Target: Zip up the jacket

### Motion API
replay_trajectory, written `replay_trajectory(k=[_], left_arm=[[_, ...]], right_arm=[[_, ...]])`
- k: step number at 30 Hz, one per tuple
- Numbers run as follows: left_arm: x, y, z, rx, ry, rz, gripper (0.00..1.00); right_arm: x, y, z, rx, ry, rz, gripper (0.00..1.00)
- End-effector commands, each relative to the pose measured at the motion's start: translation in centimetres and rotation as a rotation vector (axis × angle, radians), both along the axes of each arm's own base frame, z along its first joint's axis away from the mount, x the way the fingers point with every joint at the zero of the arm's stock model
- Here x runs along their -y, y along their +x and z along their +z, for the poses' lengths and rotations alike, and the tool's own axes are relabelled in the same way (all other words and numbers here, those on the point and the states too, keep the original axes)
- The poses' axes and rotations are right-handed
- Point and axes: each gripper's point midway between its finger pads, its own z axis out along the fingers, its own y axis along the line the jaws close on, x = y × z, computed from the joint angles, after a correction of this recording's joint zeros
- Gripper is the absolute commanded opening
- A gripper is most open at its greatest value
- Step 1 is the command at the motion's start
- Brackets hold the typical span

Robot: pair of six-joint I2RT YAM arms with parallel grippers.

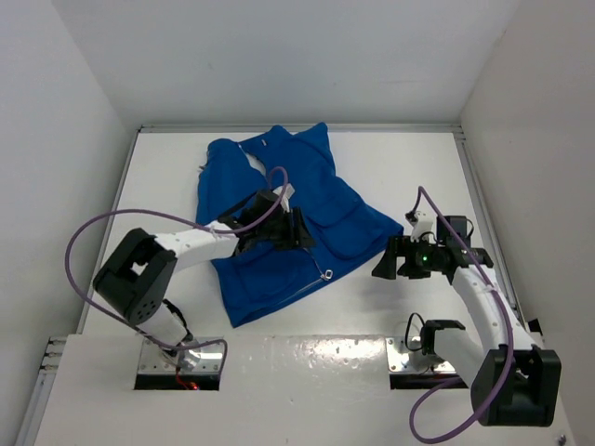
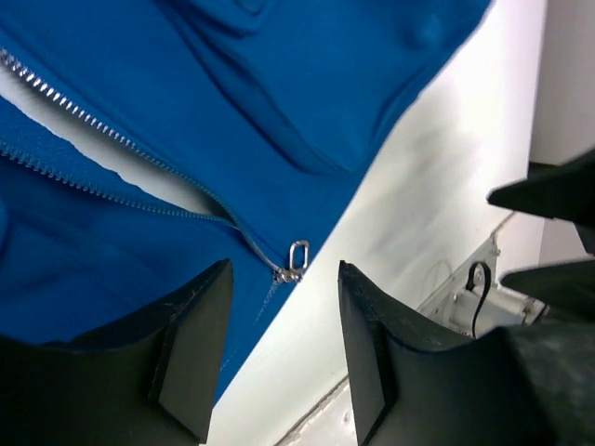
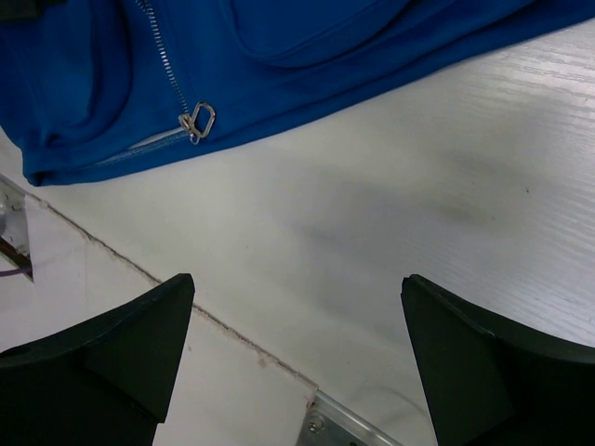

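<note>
Blue jacket (image 1: pixel 325 190) flat on white table (image 1: pixel 409 167). Zip (image 2: pixel 93 125) mostly undone; slider (image 2: pixel 293 263) low, near hem. Left gripper (image 2: pixel 284 297) over jacket, jaws partly spread, nothing between them; slider just past tips. Right gripper (image 3: pixel 297 288) spread wide, holds nothing, over table beside hem.

My white table (image 1: pixel 400 167) is enclosed by plain white walls (image 1: pixel 279 56) on three sides. Lighting is even; metal trim (image 1: pixel 297 128) edges the far side.
</note>
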Motion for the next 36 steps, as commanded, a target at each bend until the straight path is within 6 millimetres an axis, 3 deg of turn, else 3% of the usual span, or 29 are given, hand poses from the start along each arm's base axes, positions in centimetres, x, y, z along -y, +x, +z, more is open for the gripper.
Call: replay_trajectory(k=[1,12,17,20,21,23,29,36], left_arm=[[1.8,1.3,0.9,-0.008,-0.047,0.045,0.54],[2.3,3.1,-3.7,-0.068,0.013,0.104,0.51],[2.3,2.9,-5.8,-0.109,0.038,0.111,0.5],[2.6,3.3,-6.6,-0.109,0.038,0.111,0.43],[3.1,3.2,-6.1,-0.113,0.007,0.096,0.38],[3.7,2.7,-6.8,-0.132,-0.003,0.075,0.36],[6.9,1.5,-4.3,-0.115,-0.109,-0.04,0.35],[7.8,0.5,-2.5,-0.114,-0.15,-0.074,0.35]], right_arm=[[-0.5,0.6,0.5,0.014,0.034,-0.01,0.92],[-0.5,0.1,0.2,0.01,0.032,-0.011,0.92],[-0.4,0.0,0.3,0.013,0.026,-0.004,0.92],[-0.4,-0.1,0.3,0.013,0.028,-0.005,0.92],[-0.4,-0.2,0.3,0.01,0.028,-0.005,0.92],[-0.4,-0.3,0.1,0.006,0.027,-0.004,0.92],[-0.5,-0.5,0.0,0.005,0.027,0.002,0.92],[-0.6,-0.4,0.0,0.006,0.037,0.005,0.92]])
